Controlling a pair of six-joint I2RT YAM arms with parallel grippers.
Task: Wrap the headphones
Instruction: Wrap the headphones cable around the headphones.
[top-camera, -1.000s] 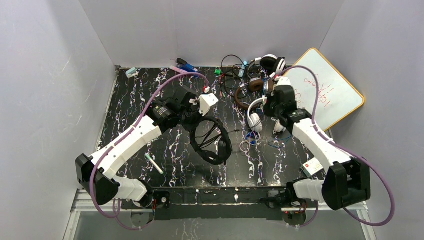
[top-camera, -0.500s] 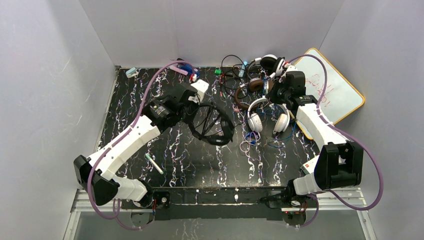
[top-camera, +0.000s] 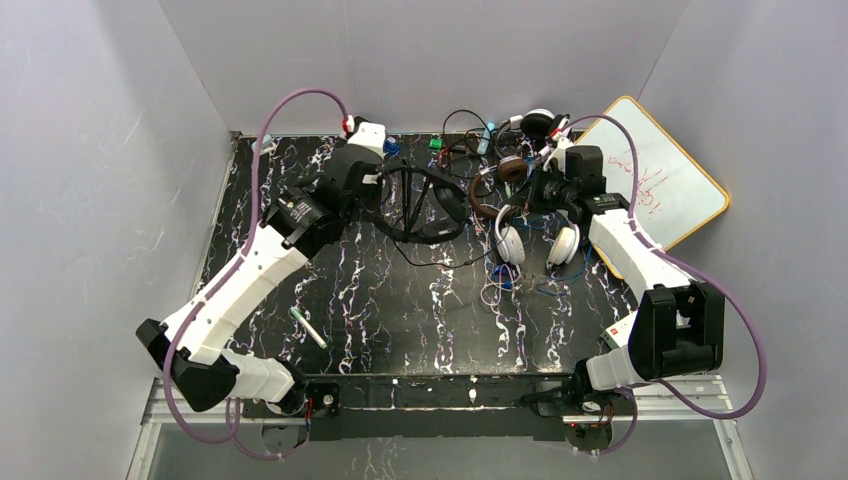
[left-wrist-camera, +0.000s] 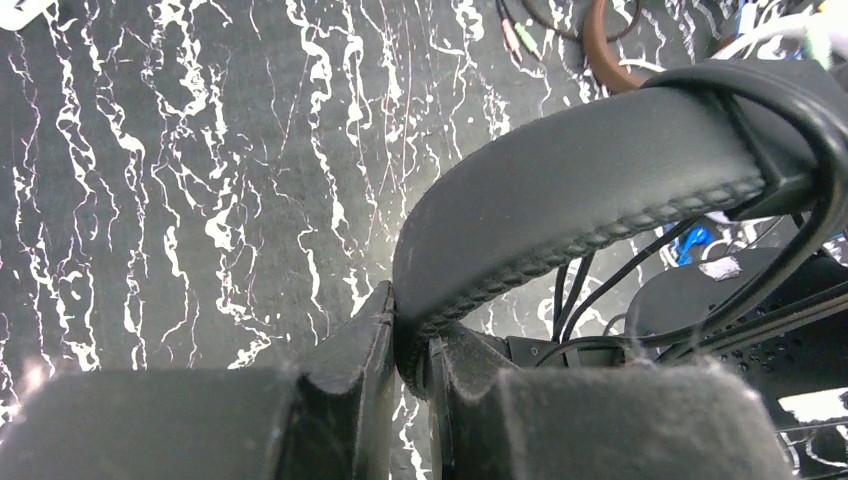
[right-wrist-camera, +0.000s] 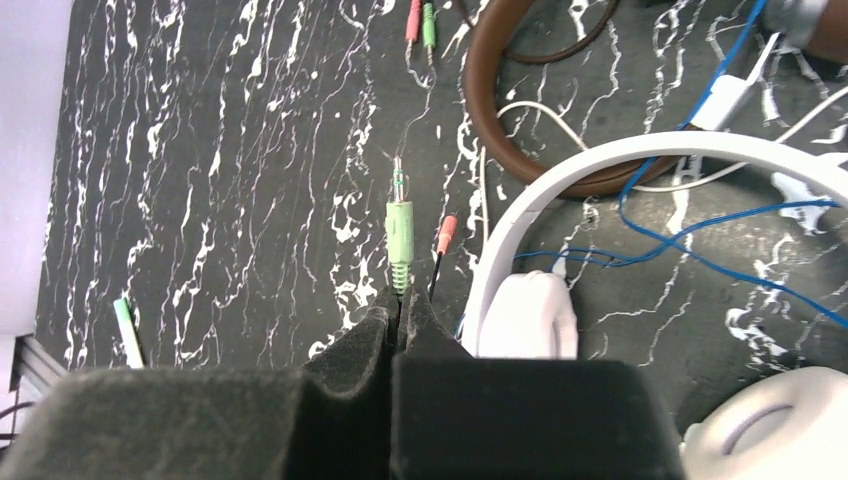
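At left pincer (left-wrist-camera: 412, 350), black headphones (left-wrist-camera: 560, 200) open rightward.

Black, white-veined desk (top-camera: 400, 310). On it: white headphones (top-camera: 510, 243), brown headphones (top-camera: 512, 169) behind them, loose cords (top-camera: 492, 292), pen (top-camera: 308, 327) front-left.

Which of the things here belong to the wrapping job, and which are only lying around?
Job: black headphones in the left hand, white headphones, brown headphones, green plug in the right hand.
Lying about: whiteboard, pen.
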